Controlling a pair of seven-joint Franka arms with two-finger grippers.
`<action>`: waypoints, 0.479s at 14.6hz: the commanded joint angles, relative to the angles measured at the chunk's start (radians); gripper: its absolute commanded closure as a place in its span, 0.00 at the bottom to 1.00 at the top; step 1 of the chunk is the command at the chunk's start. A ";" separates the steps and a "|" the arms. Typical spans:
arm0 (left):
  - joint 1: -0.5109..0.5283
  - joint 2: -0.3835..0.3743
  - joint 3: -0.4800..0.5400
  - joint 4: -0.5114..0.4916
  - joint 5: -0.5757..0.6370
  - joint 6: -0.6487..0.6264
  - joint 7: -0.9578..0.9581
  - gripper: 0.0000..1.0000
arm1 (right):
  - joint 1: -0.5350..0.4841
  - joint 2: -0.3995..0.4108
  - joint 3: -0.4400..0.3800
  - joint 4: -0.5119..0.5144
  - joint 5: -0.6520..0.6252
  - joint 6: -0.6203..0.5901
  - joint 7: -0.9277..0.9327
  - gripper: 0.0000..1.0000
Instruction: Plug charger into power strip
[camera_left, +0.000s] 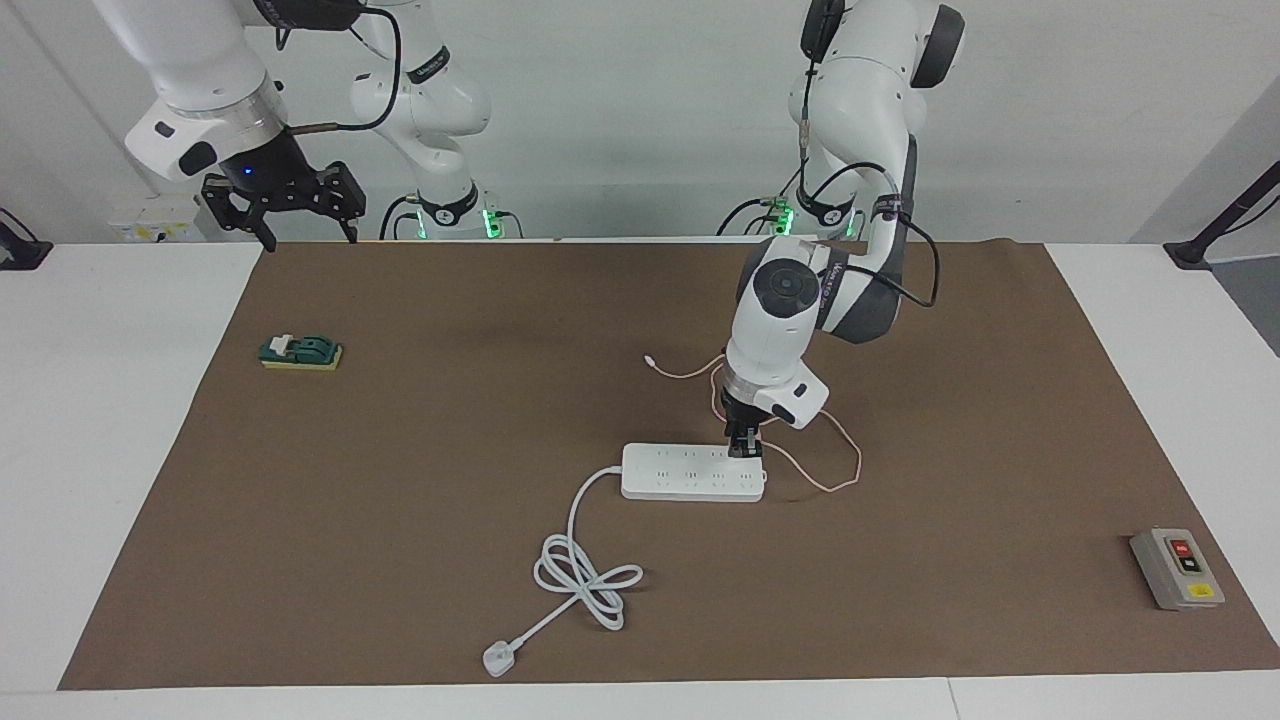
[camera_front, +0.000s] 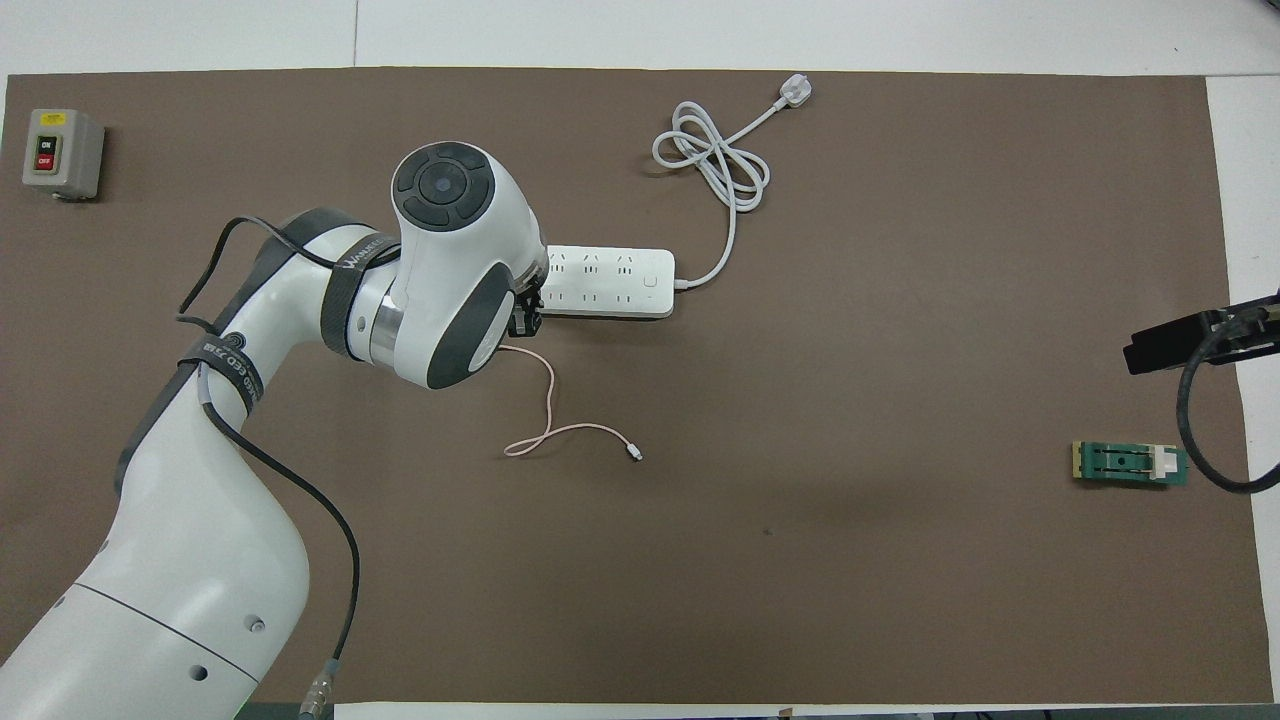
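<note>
Facing view: left gripper atop power strip

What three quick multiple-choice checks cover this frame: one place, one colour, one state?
1. Where is the left gripper?
A. over the grey switch box
B. at the power strip's end toward the left arm
C. over the green block

2. What colour is the charger cable?
A. pink
B. black
C. blue

3. What state is the right gripper in?
A. shut on a plug
B. shut, empty
C. open, empty

Key: 1 B, its tip sits at that end of the power strip. 2 A, a thin pink line trails on the brown mat. 3 C, its fingers stand apart, raised high over the mat's side edge.
</note>
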 joint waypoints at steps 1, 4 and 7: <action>0.004 -0.027 0.004 -0.050 0.007 0.028 0.027 1.00 | -0.002 -0.011 -0.003 -0.004 -0.004 -0.008 -0.014 0.00; 0.013 -0.025 0.004 -0.052 0.007 0.030 0.039 1.00 | 0.000 -0.011 -0.003 -0.004 -0.004 -0.008 -0.011 0.00; 0.013 -0.019 0.004 -0.056 0.007 0.037 0.042 1.00 | 0.000 -0.011 -0.003 -0.004 -0.004 -0.008 -0.011 0.00</action>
